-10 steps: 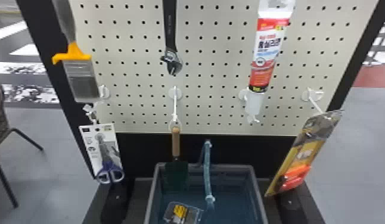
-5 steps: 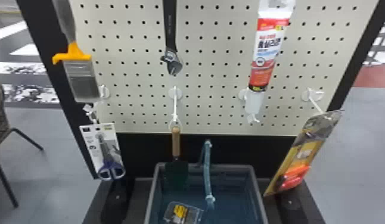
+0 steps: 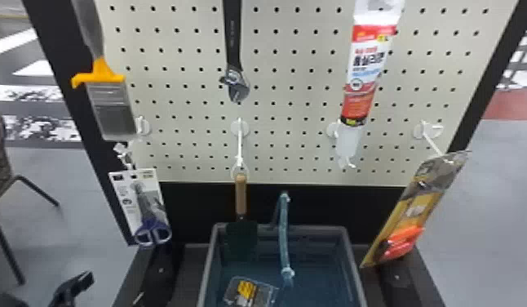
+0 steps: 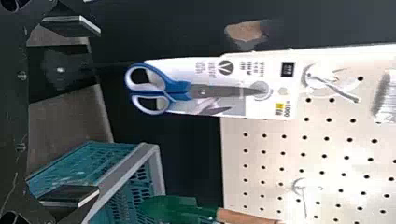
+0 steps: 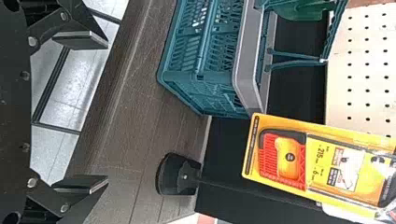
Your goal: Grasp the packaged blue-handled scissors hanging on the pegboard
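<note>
Fingers wide apart on both left gripper [image 4: 98, 111] and right gripper [image 5: 107, 111], the left's presumably to admit the packaged blue-handled scissors [image 3: 146, 216], hanging at the head view's eight o'clock.

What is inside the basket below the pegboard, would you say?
A clear pack with yellow on it lies in the basket, hiding whatever is beneath it. The hanging trowel covers part of the far rim.

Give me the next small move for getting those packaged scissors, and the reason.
I'd ease the left gripper forward toward the packaged blue-handled scissors, fingers apart. The package hangs ahead of the fingertips, not yet between them, and the gap looks wide enough to take it, so closing now would likely catch nothing.
</note>
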{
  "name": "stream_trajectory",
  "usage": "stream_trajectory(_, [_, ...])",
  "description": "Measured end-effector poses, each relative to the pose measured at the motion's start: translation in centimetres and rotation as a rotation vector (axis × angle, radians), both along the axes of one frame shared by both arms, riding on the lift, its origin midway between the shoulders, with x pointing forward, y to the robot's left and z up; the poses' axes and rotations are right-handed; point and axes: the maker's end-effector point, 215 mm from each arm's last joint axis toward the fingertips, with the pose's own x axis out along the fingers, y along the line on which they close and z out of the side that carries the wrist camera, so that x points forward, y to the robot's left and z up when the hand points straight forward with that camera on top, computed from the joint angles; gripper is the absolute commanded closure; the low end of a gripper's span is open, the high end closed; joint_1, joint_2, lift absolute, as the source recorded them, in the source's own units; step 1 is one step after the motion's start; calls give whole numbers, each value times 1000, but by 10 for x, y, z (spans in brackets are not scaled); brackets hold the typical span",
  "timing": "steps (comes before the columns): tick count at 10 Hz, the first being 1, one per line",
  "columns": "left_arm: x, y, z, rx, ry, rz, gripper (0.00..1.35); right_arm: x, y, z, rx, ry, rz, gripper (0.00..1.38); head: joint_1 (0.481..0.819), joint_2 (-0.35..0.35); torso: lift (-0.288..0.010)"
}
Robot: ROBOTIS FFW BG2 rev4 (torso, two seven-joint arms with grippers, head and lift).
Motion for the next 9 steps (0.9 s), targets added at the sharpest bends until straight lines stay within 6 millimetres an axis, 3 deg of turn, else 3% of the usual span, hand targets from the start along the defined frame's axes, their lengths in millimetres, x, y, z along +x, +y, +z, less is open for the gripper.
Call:
stream_trajectory(5, [61, 14, 39, 18, -8, -142, 121, 0, 9, -6, 14, 16, 18, 262, 549, 0, -100])
stream_trajectory(9, [105, 10, 53, -35, 34, -297, 121, 0, 21, -14, 31, 32, 53, 262, 549, 0, -100])
